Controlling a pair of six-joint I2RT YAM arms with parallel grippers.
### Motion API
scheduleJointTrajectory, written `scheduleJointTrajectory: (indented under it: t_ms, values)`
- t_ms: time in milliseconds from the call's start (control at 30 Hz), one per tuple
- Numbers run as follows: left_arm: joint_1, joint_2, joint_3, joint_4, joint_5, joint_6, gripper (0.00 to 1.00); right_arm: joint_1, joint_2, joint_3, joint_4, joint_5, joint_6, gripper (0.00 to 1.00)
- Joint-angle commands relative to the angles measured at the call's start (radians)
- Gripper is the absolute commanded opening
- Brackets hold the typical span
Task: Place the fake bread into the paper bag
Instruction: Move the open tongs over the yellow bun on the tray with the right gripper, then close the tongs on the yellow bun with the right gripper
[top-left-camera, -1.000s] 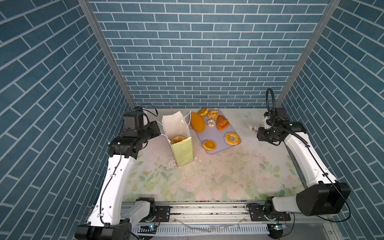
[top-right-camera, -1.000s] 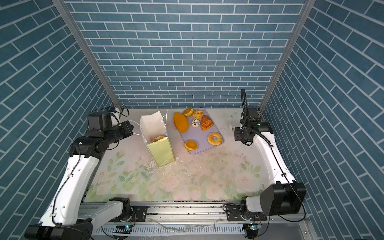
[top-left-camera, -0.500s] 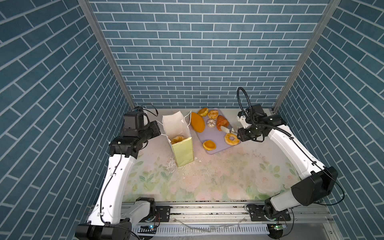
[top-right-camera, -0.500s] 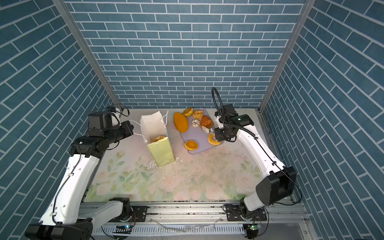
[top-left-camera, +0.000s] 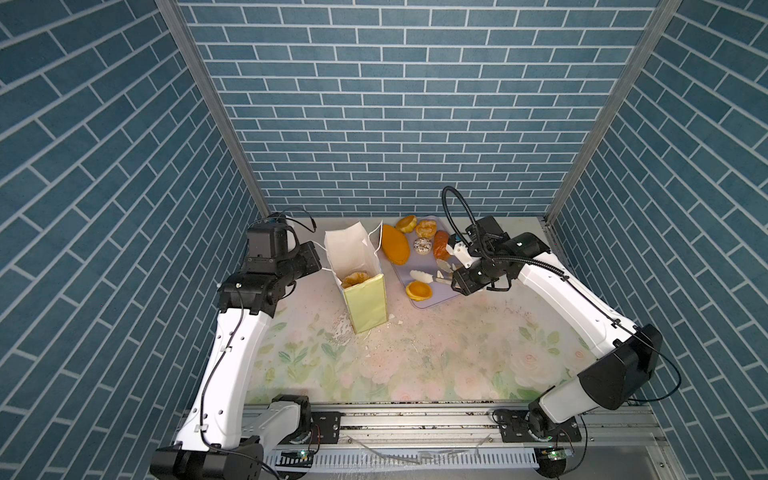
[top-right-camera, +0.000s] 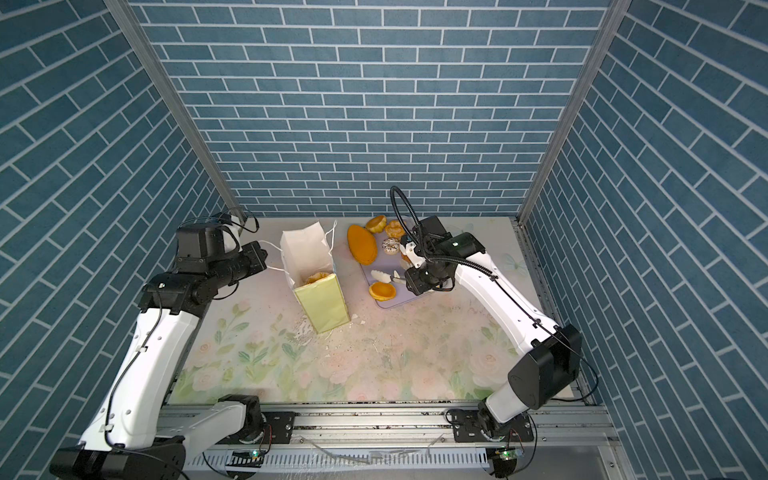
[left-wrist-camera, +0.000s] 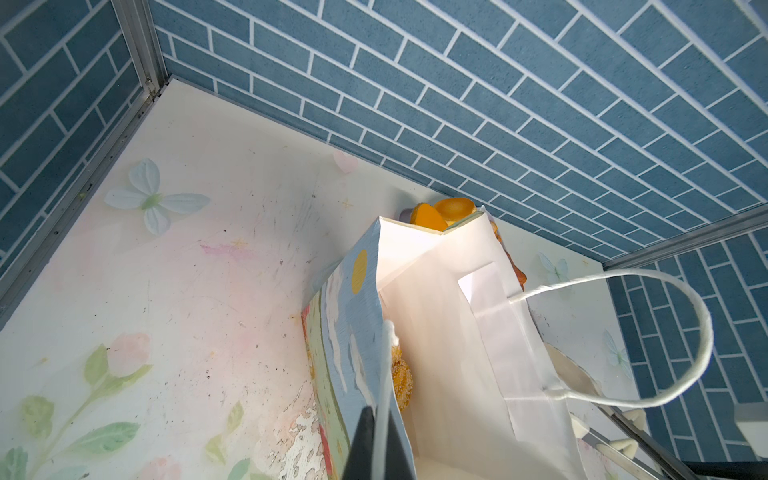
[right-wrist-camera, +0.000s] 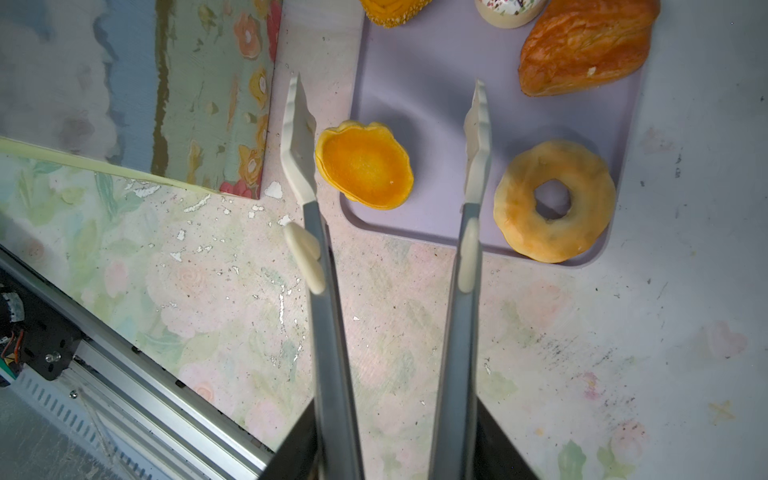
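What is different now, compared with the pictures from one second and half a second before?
The right gripper, holding the tongs, swung from the right side of the table leftward over the tray; the open tong tips now flank the small orange tart. Nothing was picked up or released. The left gripper still holds the cord handle of the paper bag; bag and pastries have not moved.

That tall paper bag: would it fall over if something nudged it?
Probably tippy: the bag stands tall on a narrow base, with only one pastry visible inside as ballast. Its thin paper walls would likely buckle rather than push back. The left tool, shut on a cord handle, probably steadies it.
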Motion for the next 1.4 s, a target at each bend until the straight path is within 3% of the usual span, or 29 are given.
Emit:
scheduleJointTrajectory:
  t_ms: [0, 800, 1367]
  values:
    - [-0.005, -0.003, 0.019, -0.014, -0.01, 0.008, 0.0, 0.018, 0.027, 0.016, 0.0, -0.011, -0.029, 0.51]
    - [-0.005, -0.01, 0.013, -0.024, -0.023, 0.007, 0.0, 0.047, 0.219, 0.018, 0.084, -0.01, -0.032, 0.56]
    - [-0.005, -0.008, 0.006, -0.018, -0.013, 0.009, 0.0, 0.045, 0.186, -0.001, 0.081, 0.032, -0.012, 0.34]
